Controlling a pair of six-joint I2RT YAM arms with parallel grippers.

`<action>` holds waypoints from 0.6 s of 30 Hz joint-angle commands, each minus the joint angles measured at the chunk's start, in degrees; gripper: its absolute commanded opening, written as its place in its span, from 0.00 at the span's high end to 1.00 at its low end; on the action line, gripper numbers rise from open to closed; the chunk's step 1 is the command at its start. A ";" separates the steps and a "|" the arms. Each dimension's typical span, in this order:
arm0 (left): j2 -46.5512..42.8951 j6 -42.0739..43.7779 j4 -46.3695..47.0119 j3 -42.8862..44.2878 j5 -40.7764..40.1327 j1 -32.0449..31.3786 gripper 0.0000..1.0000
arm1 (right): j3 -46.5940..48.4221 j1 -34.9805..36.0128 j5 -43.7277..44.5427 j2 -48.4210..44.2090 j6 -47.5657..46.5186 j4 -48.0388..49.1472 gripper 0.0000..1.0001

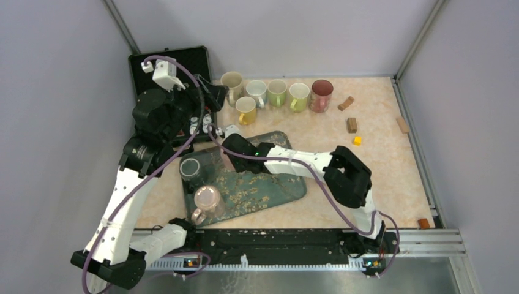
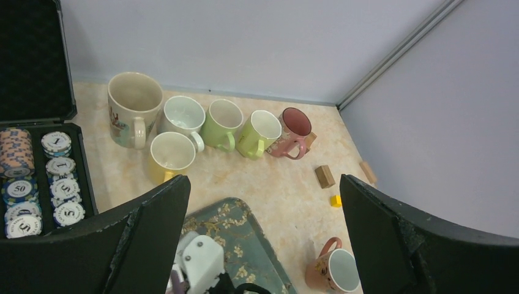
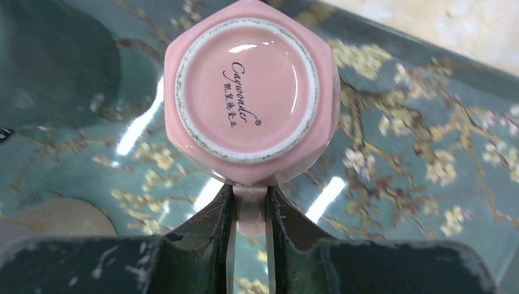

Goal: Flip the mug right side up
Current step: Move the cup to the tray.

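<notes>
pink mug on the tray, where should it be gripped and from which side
By the handle, coming in from the side it juts toward. The mug sits base up on the tray. Its six-sided body looks wide, while the thin handle fits between the jaws. The right gripper is shut on it.

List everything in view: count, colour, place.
upside-down mug: one, pink, on tray, handle gripped
tray: one, teal floral, table centre
tray mugs: two, dark and pink, tray's left end
row mugs: six, cream, white, green, green, maroon, yellow, table back
lone mug: one, pink, right of tray
blocks: five, three wooden, yellow, orange-brown, table's right
chip case: one, black, open, back left
left end effector: one, black, open, near chip case
right end effector: one, black, shut on upside-down mug's handle
</notes>
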 commanded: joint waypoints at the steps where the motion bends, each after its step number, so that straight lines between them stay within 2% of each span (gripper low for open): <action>1: 0.69 -1.34 4.32 -0.80 2.00 0.14 0.01 | -6.71 -0.82 2.15 -7.46 1.58 1.27 0.91; 6: 0.80 -1.88 5.26 -1.96 2.13 0.17 0.01 | -10.15 -1.54 0.65 -8.84 2.55 1.56 0.80; 13: 1.09 -1.71 5.29 -2.17 2.00 0.16 0.01 | -7.13 -1.95 0.39 -6.50 2.20 0.85 0.64; 18: 1.27 -1.41 5.28 -1.92 2.03 0.15 0.01 | -5.83 -2.55 0.33 -5.93 1.88 0.66 0.62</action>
